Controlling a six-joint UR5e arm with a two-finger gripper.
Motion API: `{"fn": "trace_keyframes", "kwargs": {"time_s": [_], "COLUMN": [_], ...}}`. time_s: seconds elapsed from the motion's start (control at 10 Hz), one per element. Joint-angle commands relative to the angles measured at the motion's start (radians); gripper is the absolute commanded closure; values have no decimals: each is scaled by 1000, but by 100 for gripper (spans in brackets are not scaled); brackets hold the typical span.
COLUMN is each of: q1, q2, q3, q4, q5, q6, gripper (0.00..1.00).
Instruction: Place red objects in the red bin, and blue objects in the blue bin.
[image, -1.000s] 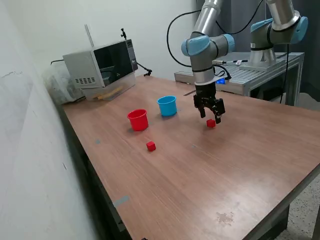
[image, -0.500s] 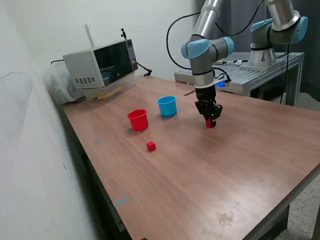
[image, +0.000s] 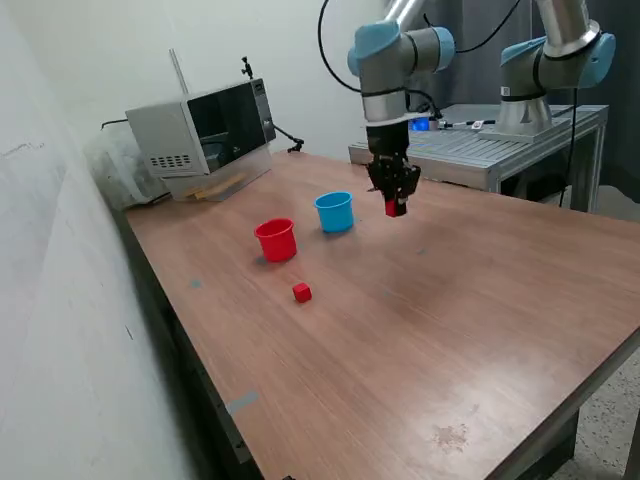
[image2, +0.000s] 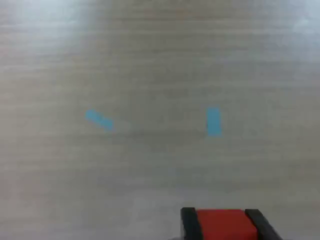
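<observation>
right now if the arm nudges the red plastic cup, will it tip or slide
The small red plastic cup stands upright and looks thin-walled, so it is probably light and slides easily on the smooth wooden table. Tapered toward its base, it may tip if struck near the rim.

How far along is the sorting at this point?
No blue cubes are in view, so that half may be done; the cup interiors cannot be seen. In hand: the gripper holds a red cube in the air, to the exterior view's right of the light-blue cup. Left: this cube and the second red cube on the table go into the red cup.

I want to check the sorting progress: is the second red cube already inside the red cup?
No, the red cube lies on the table, apart from the red cup.
</observation>
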Motion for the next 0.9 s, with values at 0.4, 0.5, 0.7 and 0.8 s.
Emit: {"fn": "trace_keyframes", "kwargs": {"time_s": [0.4,0.5,0.7,0.8], "q1": [-196,-222,-251,-257], "q2": [24,70,162,190], "q3": [-214,-262,-360,-391], "q4": [66,66,64,63], "q5": [-2,-5,-19,-19], "q6": [-1,-6,-6,-6], "gripper": [100,100,100,100]}}
